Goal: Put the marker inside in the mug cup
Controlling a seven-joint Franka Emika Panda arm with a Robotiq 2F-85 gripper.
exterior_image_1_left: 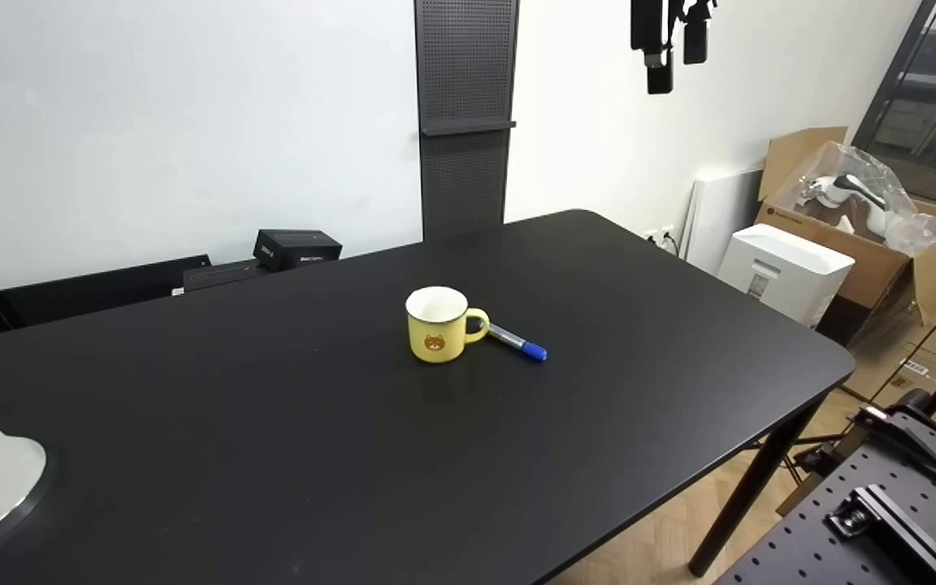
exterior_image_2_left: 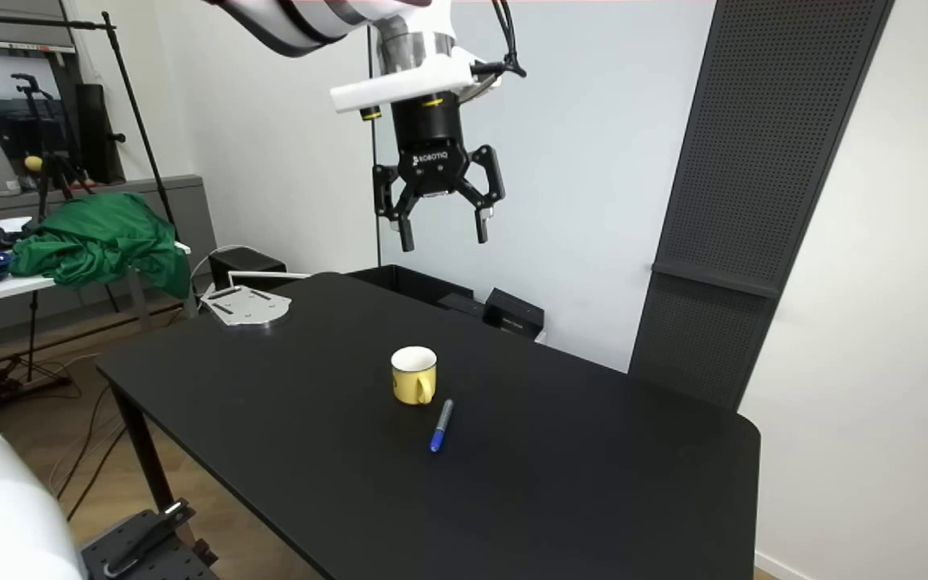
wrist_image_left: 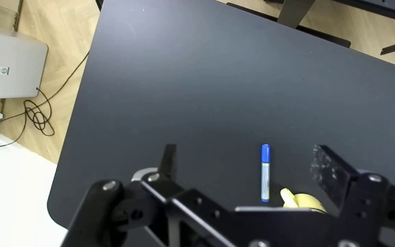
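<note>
The marker has a silver-grey body and a blue cap. It lies flat on the black table in both exterior views (exterior_image_1_left: 510, 336) (exterior_image_2_left: 442, 424) and in the wrist view (wrist_image_left: 265, 171). The yellow mug (exterior_image_1_left: 435, 335) stands upright beside the marker, with its handle toward it; it also shows in an exterior view (exterior_image_2_left: 414, 385). In the wrist view the mug (wrist_image_left: 305, 200) is partly hidden behind the gripper body. My gripper (exterior_image_2_left: 445, 234) is open and empty, high above the table. In the wrist view its fingers (wrist_image_left: 245, 148) frame the marker from far above.
The black table (exterior_image_1_left: 289, 455) has a metal plate (exterior_image_2_left: 246, 306) at one end. Black boxes (exterior_image_1_left: 297, 249) sit along the wall side. A white bin (exterior_image_1_left: 785, 272) and an open cardboard box (exterior_image_1_left: 850, 248) stand on the floor beyond the table.
</note>
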